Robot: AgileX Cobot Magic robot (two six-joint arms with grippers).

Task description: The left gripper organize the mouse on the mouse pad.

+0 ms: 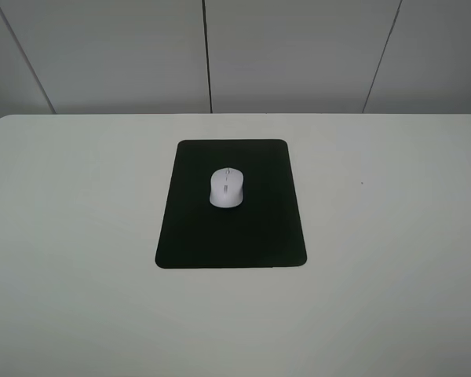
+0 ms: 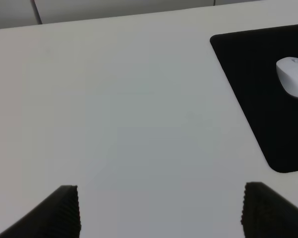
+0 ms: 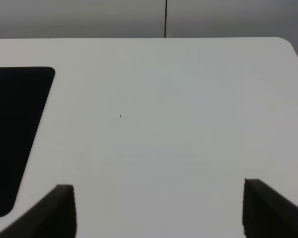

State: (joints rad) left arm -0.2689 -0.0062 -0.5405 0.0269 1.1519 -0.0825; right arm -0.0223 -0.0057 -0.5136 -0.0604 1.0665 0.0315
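Exterior high view: smooth white oval mouse (image 1: 226, 188) lies on the matte black rounded-corner mouse pad (image 1: 188, 236), on a white surface (image 1: 78, 236). Left tool (image 2: 159, 210), ribbed fingers wide apart and empty, hangs well apart from it.

Mouse (image 2: 294, 76) and mouse pad (image 2: 258, 94) cropped at the left wrist view's edge

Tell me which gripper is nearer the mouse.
Left, judging by the wrist views. The left gripper sees the mouse on the mouse pad; the right gripper sees only the pad's edge, no mouse.
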